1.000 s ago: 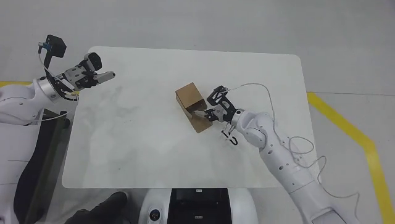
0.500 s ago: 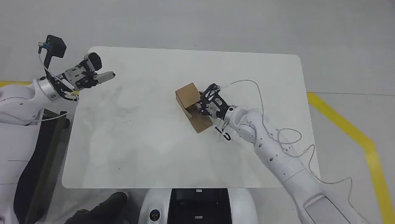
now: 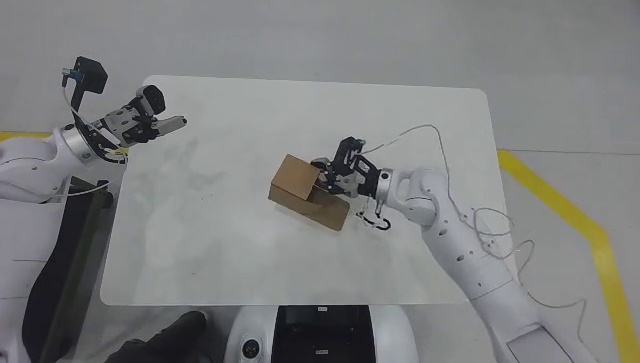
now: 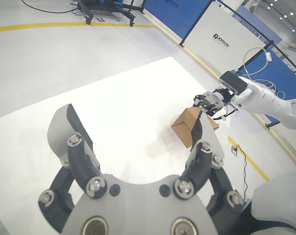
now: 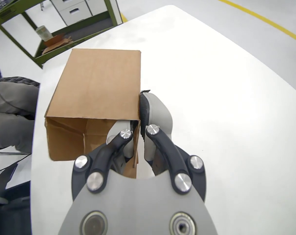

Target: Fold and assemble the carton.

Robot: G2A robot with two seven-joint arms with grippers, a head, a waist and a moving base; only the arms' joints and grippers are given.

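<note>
The carton (image 3: 305, 195) lay on its side near the middle of the table (image 3: 200, 248), its open end facing the right gripper (image 5: 137, 113), which was clamped on one side wall at the mouth — one finger inside, one outside. The left gripper (image 4: 134, 113) hung with fingers spread at the table's edge, well apart from the box. Doing this step well probably called for a firm pinch and a gentle turn — a hard twist could crease the thin wall.
</note>
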